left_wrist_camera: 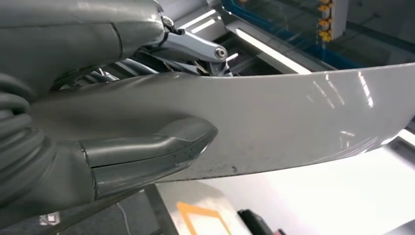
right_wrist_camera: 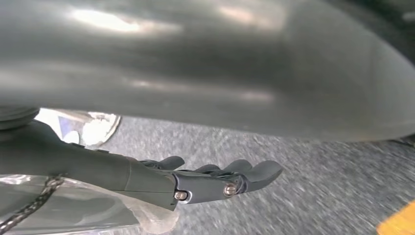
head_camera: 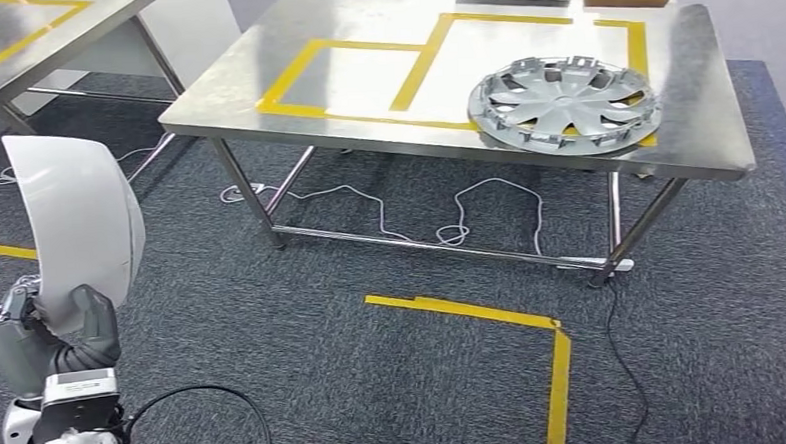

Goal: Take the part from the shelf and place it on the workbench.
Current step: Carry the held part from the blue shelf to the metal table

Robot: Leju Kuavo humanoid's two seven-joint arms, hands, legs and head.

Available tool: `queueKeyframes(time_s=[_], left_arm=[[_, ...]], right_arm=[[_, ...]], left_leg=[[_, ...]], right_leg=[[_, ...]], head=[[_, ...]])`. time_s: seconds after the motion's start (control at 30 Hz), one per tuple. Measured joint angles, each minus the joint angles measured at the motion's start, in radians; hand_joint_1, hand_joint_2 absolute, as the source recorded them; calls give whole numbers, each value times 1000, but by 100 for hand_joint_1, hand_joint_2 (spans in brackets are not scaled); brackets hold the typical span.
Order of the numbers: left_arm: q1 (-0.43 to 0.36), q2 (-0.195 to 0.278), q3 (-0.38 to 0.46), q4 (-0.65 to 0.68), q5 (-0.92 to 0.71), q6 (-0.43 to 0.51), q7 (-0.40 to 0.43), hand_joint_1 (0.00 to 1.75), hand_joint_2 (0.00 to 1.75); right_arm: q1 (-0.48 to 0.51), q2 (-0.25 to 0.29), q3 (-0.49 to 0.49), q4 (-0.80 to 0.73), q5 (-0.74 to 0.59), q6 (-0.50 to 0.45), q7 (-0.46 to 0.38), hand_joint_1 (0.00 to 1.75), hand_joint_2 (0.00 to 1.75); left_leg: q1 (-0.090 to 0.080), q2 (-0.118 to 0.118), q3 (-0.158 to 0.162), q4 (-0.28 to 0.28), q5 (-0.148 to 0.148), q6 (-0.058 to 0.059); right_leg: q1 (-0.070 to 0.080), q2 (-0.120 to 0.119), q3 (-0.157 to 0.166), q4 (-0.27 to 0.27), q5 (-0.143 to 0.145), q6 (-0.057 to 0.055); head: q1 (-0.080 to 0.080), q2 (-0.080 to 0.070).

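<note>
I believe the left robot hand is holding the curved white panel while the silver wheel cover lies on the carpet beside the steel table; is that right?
Not quite. The left robot hand does hold the curved white panel, but the silver wheel cover lies on top of the steel table, on its yellow tape markings, not on the carpet. The head view shows this.

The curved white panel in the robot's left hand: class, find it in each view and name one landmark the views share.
Head view: white panel, lower left, held upright.
Left wrist view: it crosses the middle.
Right wrist view: cannot tell.
Shared landmark: left hand gripping it, thumb over its edge.
</note>
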Motion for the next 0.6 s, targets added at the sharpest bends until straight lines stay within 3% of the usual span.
queueKeyframes(time_s=[0.07,0.13,0.2,0.27,0.33,0.43,0.47,0.5,0.53,0.6], left_arm=[[0,0,0,0,-3,-2,1,175,175],[1,1,0,0,-5,-2,1,175,175],[0,2,0,0,-5,-9,4,175,175],[-2,3,-1,0,0,-28,9,175,175],[-7,5,-2,0,9,-50,14,175,175],[-7,10,-3,0,16,-72,16,175,175],[-6,12,-3,0,17,-79,15,175,175],[-6,15,-4,0,18,-86,12,175,175],[-5,17,-4,0,20,-92,9,175,175],[-5,20,-4,0,27,-98,-1,175,175]], right_arm=[[2,0,-1,0,0,0,0,0,0],[1,1,-2,0,0,0,0,0,0],[0,1,-2,0,-1,1,0,0,0],[1,1,-2,0,-2,3,0,0,0],[3,0,-3,0,-3,4,0,0,0],[0,-1,-3,0,-3,4,0,0,0],[-1,-1,-3,0,-3,4,0,0,0],[0,-1,-3,0,-3,4,0,0,0],[1,-1,-3,0,-2,5,0,0,0],[2,-2,-4,0,-2,6,0,0,0]], left_leg=[[0,-10,33,-82,66,8],[1,-51,87,-211,129,21],[0,-77,108,-271,141,28],[0,-62,107,-281,142,32],[4,-42,109,-291,148,39],[4,-5,108,-294,150,44],[3,8,107,-294,150,45],[3,20,107,-294,150,44],[3,31,108,-294,149,44],[2,49,111,-293,148,41]], right_leg=[[1,25,3,1,0,0],[1,48,1,4,1,4],[-1,67,-11,6,5,15],[-5,80,-22,6,9,29],[-3,55,-42,34,-12,39],[-2,-8,-130,213,-102,50],[-3,-14,-156,268,-120,53],[-4,-18,-165,291,-120,55],[-4,-22,-153,272,-101,56],[-3,-47,-77,137,-39,53]], head=[[0,0],[1,0],[1,0],[1,0],[5,0],[13,0],[13,0],[13,0],[13,0],[13,0]])
